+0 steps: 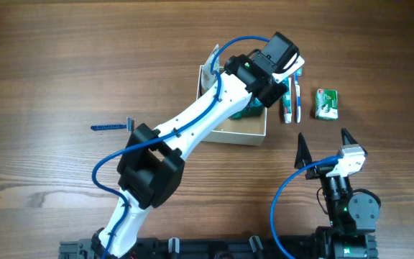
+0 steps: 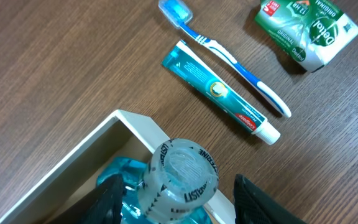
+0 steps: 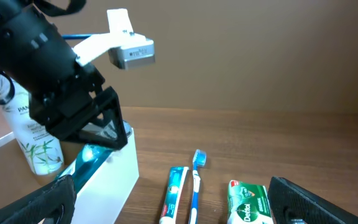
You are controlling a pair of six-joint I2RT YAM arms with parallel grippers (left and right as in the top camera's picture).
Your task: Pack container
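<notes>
Black left gripper [image 2: 178, 190], half closed, is judged not yet clamped on a teal mouthwash bottle [image 2: 182, 169] inside the container [image 1: 241, 136], upper centre of the overhead frame: grasping is in hand. Closing on the bottle is called for next, then toothpaste [image 2: 219, 90] and toothbrush [image 2: 235, 59], lying just right. The right gripper [image 1: 323, 138] is held wide, empty.

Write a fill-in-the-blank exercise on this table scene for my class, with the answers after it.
1. The toothpaste lies between the box and the ___.
2. The soap packet is ___.
3. The right claw is ___.
4. The left claw is open around a blue ___.
Answers: toothbrush; green; open; bottle.
</notes>
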